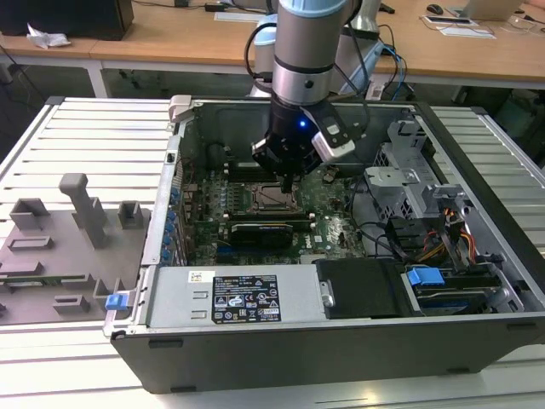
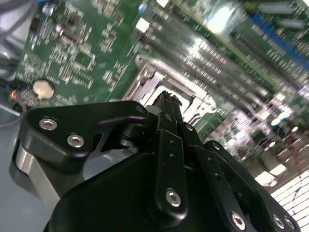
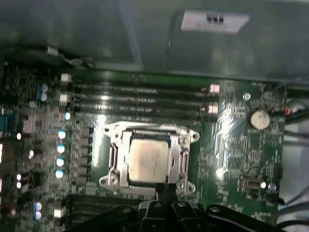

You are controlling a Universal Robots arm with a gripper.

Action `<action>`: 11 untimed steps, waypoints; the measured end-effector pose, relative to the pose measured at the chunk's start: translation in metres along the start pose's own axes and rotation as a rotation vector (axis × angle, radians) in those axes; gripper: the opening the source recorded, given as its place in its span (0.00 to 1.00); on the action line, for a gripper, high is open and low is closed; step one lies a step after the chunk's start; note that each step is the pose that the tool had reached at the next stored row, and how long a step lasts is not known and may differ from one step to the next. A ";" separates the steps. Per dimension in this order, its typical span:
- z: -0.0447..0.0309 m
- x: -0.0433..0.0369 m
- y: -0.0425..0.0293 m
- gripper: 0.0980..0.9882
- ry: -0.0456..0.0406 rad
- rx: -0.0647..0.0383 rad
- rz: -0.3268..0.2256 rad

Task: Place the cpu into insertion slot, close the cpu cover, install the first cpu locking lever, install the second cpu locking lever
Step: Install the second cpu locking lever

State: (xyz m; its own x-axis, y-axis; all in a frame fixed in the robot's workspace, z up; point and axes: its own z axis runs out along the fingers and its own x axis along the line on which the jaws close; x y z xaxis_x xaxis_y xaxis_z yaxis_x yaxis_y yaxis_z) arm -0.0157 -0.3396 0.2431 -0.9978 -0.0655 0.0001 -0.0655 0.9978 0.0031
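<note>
- My black gripper (image 3: pixel 165 189) has its fingers pressed together, empty, at the socket's edge.
- The pale silver square cpu (image 3: pixel 149 160) sits in the silver-rimmed insertion slot (image 3: pixel 112 157), thin silver cpu cover (image 3: pixel 126 159) down around it.

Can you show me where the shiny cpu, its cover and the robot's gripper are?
cpu (image 3: pixel 148 160), first wrist view, middle of its pale top.
cpu cover (image 3: pixel 126 159), first wrist view, silver frame edge.
gripper (image 3: pixel 165 189), first wrist view, fingertips.

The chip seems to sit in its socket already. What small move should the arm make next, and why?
Probably a slight push down on the thin silver metal cover frame: it lies flat around the seated pale silver-grey square cpu, and the shut black end effector stands at its edge.
</note>
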 end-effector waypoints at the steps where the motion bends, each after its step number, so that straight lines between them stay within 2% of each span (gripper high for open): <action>1: 0.0001 0.0001 -0.0019 0.01 0.0003 -0.001 0.000; 2: 0.0003 0.0002 -0.0034 0.01 0.0003 -0.008 0.000; 3: 0.0004 0.0003 -0.0045 0.01 -0.0005 -0.032 0.000; 5: 0.0005 0.0005 -0.0069 0.01 -0.0012 -0.061 0.000; 6: 0.0010 0.0007 -0.0103 0.01 -0.0014 -0.071 0.000; 7: 0.0013 0.0008 -0.0126 0.01 -0.0013 -0.076 0.000; 9: 0.0023 0.0015 -0.0217 0.01 -0.0012 -0.093 0.000; 11: 0.0026 0.0019 -0.0278 0.01 -0.0013 -0.097 0.000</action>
State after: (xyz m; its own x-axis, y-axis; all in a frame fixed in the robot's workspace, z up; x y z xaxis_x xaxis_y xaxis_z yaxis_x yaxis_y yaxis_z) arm -0.0157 -0.3675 0.2403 -0.9978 -0.0656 -0.0012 -0.0654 0.9928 0.1004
